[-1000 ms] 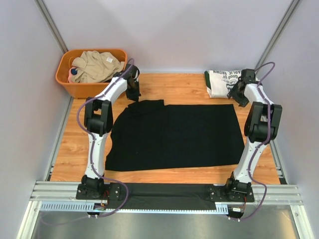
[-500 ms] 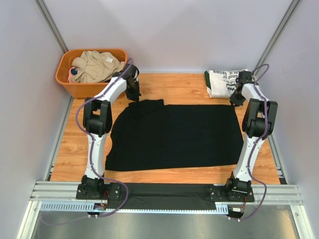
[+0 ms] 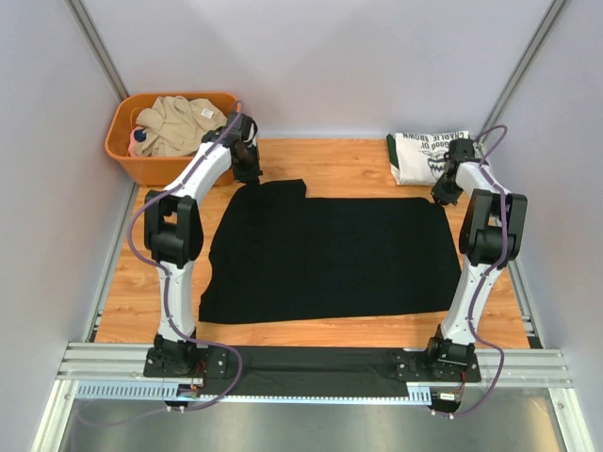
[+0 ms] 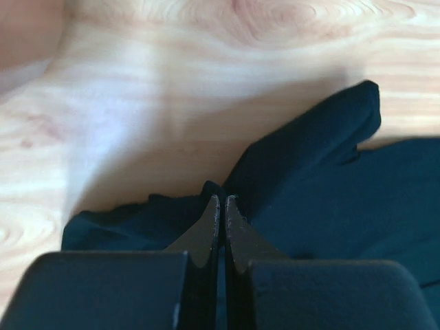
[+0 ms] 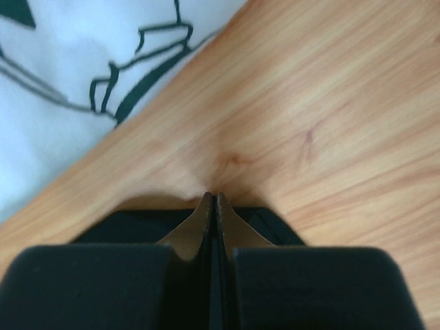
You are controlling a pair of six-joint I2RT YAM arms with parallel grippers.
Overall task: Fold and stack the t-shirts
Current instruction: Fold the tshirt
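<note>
Both far corners of the black shirt, flat on the table, are held. The white shirt sits folded far right. An orange basket holds beige clothes.
Left wrist: left gripper pinched tight on black cloth.
Right wrist: right gripper likewise clamps its corner.
Next, likely, both pull nearward, folding.

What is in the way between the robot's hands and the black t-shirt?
Nothing visible. The left hand and right hand are each shut at a far corner of the black t-shirt, pinching its edge. The white t-shirt lies apart.
</note>
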